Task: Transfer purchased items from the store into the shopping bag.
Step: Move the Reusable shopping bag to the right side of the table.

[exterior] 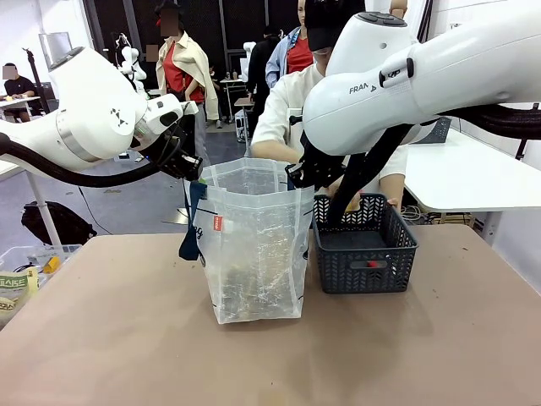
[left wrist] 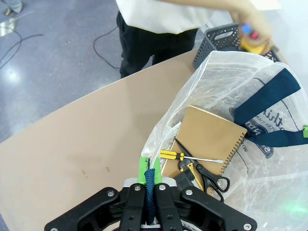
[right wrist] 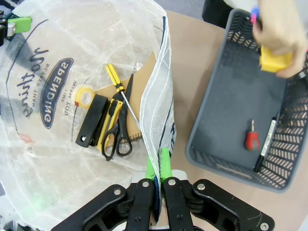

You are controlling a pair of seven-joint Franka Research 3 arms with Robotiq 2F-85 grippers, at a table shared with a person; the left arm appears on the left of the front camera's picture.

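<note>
The clear shopping bag stands upright mid-table, held open by both grippers. My left gripper is shut on its dark blue strap at the left rim. My right gripper is shut on the right rim. Inside the bag lie a brown notebook, a yellow-handled screwdriver, scissors, a yellow utility knife and a tape roll. The dark grey basket sits right of the bag and holds a red item and a pen. A person's hand grips a yellow item over the basket.
The person stands at the table's far side behind the basket. A clear bin with packets sits at the left table edge. A white table stands to the right rear. Bare tabletop lies in front of the bag and basket.
</note>
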